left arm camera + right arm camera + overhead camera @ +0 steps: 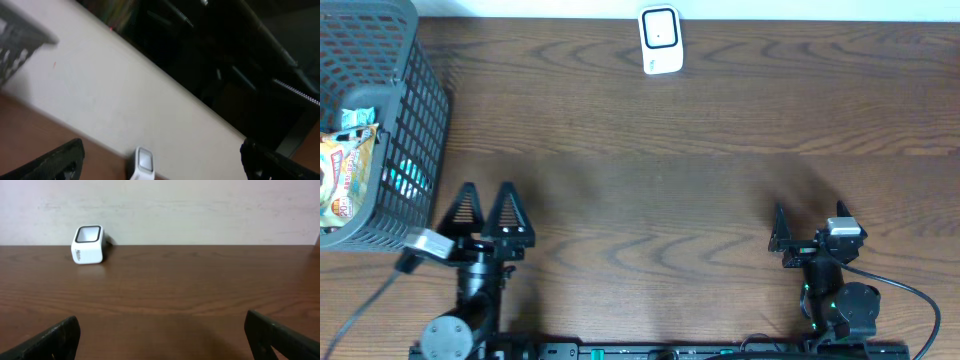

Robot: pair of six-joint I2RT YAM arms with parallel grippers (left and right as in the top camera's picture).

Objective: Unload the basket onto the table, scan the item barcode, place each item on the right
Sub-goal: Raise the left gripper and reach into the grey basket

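Both hands are seen spread wide and empty. Snack bag is lodged in the basket, at 10 o'clock from the left hand, the nearer one; right hand well apart. Bag's long axis is judged 12-to-6.
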